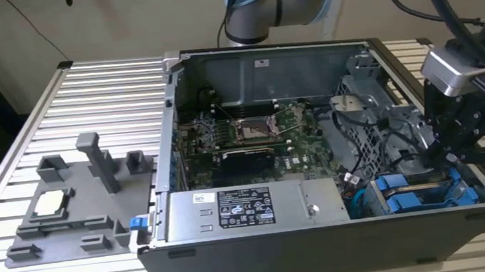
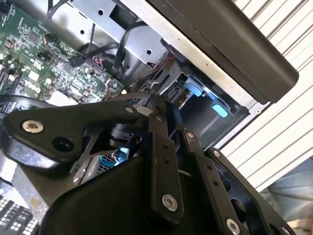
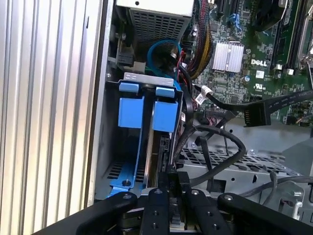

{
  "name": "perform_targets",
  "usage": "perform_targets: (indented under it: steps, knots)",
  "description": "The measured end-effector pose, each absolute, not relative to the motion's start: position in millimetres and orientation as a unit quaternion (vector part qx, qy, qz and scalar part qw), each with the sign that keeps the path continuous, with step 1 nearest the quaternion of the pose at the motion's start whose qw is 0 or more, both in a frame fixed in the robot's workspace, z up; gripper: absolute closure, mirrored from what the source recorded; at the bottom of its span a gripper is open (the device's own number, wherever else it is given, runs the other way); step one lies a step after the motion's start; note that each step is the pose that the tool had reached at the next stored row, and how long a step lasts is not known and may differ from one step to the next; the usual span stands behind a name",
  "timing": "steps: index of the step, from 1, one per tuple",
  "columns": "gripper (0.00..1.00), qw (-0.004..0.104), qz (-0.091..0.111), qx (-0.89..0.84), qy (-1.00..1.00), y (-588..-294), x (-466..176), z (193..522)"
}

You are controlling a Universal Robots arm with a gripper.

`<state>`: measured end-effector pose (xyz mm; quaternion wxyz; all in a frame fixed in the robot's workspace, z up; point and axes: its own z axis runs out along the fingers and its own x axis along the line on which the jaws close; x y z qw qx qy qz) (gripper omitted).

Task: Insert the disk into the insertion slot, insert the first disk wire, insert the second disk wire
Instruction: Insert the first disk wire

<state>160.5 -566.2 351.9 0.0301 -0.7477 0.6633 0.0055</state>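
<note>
While the gripper (image 3: 174,192) hangs low inside the open computer case (image 1: 325,251), fingers pinched on a black wire plug (image 3: 179,178), the disk (image 3: 165,116) seated in its slot just ahead, beside another blue-framed drive (image 3: 131,112).

Exterior view: raised, oblique, mid-distance; looks down on the open computer case (image 1: 325,255) and slatted bench (image 1: 87,97). First wrist view: close, past the gripper (image 3: 172,188) into the drive bay (image 3: 111,147). Second wrist view: close, behind the gripper (image 2: 155,105), towards the case rim. All three views share the drive bay.
</note>
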Motion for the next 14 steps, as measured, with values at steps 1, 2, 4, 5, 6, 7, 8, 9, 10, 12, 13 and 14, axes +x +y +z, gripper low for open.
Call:
perform_targets:
  steps: [1,2,4,5,6,7,8,9,10,12,13,14]
  knots:
    - [0.81,0.030,0.005,-0.748,0.663,-567.1,160.5,351.4]
    - [0.81,0.030,0.005,-0.748,0.663,-567.8,160.5,350.9]
    - [0.81,0.030,0.006,-0.748,0.663,-568.4,160.5,349.8]
    - [0.81,0.030,0.006,-0.748,0.663,-568.6,160.5,349.5]
    - [0.81,0.030,0.005,-0.748,0.663,-568.6,160.6,349.2]
    - [0.81,0.030,0.005,-0.748,0.663,-568.6,160.7,348.8]
    - [0.81,0.030,0.005,-0.748,0.663,-568.7,160.8,348.5]
    - [0.81,0.030,0.005,-0.748,0.663,-568.9,160.9,348.2]
    - [0.81,0.030,0.006,-0.748,0.663,-569.0,161.2,347.9]
    - [0.81,0.030,0.006,-0.748,0.663,-569.1,161.7,347.8]
    - [0.81,0.030,0.006,-0.748,0.663,-569.1,161.7,347.8]
    - [0.81,0.030,0.006,-0.748,0.663,-569.1,161.7,347.8]
